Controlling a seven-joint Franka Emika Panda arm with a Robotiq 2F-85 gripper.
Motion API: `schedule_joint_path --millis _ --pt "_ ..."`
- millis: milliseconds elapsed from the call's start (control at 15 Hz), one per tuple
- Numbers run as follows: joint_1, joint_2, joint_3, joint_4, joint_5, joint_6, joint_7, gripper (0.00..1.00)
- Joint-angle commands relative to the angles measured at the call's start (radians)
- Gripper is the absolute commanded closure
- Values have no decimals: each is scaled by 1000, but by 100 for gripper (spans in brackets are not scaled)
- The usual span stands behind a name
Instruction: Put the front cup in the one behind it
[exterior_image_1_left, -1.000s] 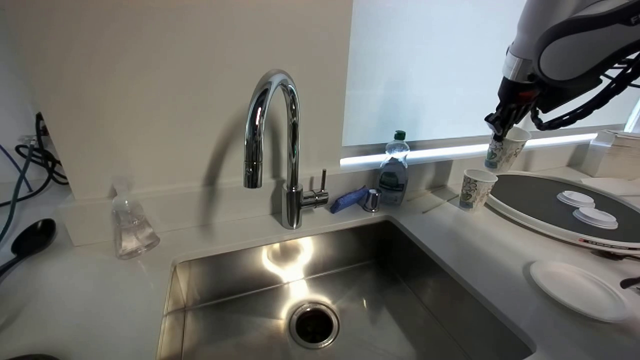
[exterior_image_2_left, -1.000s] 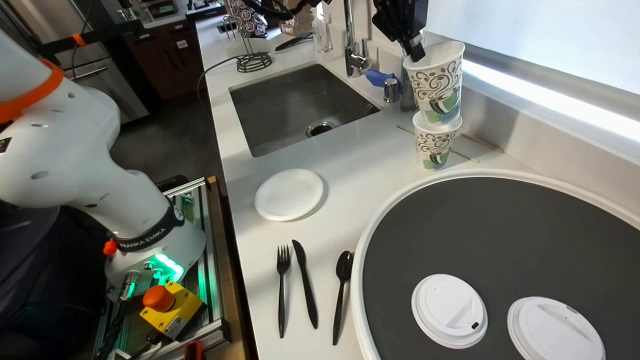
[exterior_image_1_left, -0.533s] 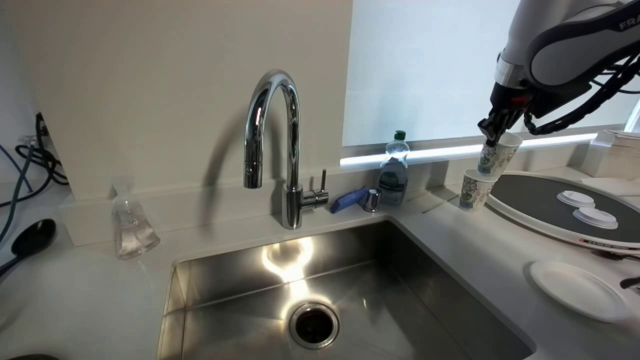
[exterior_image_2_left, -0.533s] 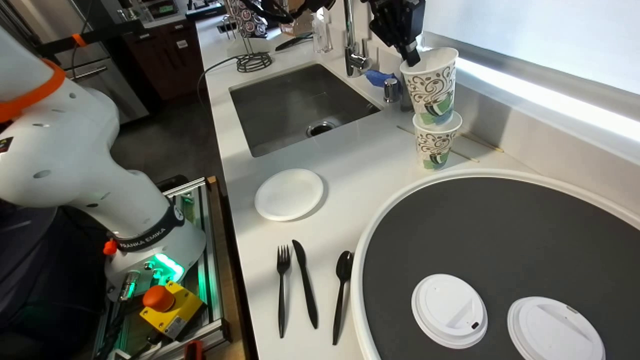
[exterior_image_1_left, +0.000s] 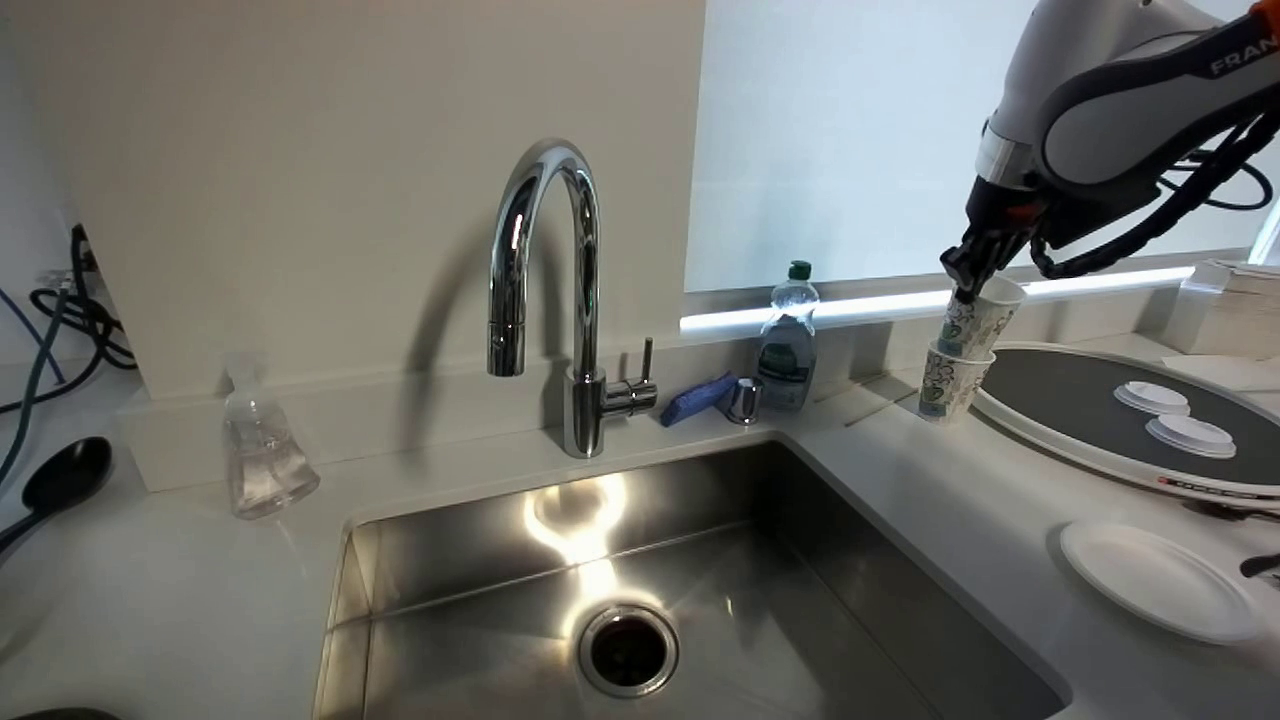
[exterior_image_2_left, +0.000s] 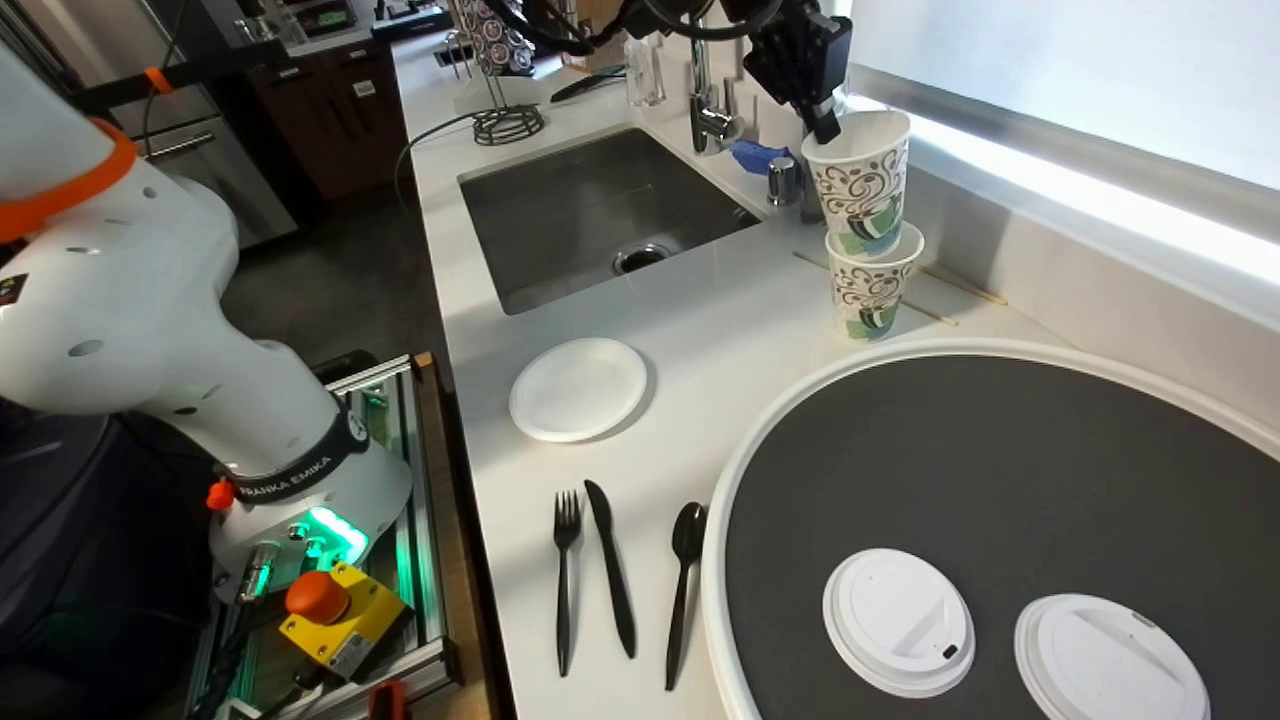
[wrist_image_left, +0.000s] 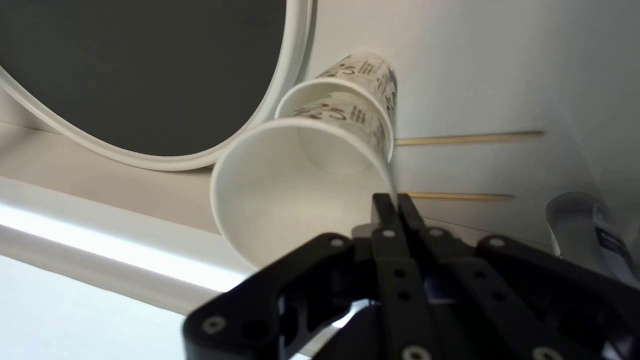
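Evidently the grasp is done: in the wrist view the end effector (wrist_image_left: 396, 200) is clenched on the rim of the upper cup (wrist_image_left: 295, 197) at about 3 o'clock of its mouth, one fingertip inside the wall and its partner outside. I take this to be the task's front one. In an exterior view the upper cup (exterior_image_1_left: 978, 325) leans, mouth toward 1 o'clock and base toward 7. Lifting and lining up look done too, since the base appears to sit in the mouth of the lower cup (exterior_image_2_left: 871, 296), which stands upright on the worktop (exterior_image_2_left: 720, 320). Insertion seems only begun: most of the upper wall shows above the lower rim, and how deep the base reaches I cannot tell. What remains, I judge, is to level it, lower it until it nests, then let go and back away. Pushing while tilted could tip the lower cup. Farther out, in the wrist view, two wooden sticks (wrist_image_left: 469, 138) lie between 1 and 3 o'clock of the grip, and a bottle (wrist_image_left: 585, 242) between 3 and 4. In an exterior view the lids (exterior_image_2_left: 898, 622) are at 5 and 6 o'clock of the lower cup, the plate (exterior_image_2_left: 578, 388) between 8 and 9.
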Motion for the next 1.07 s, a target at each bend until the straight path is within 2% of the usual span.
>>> schedule_joint_path --millis 0,1000 --pt "5 27 -9 17 25 16 -15 99" --pt "6 56 -14 30 18 11 -7 99"
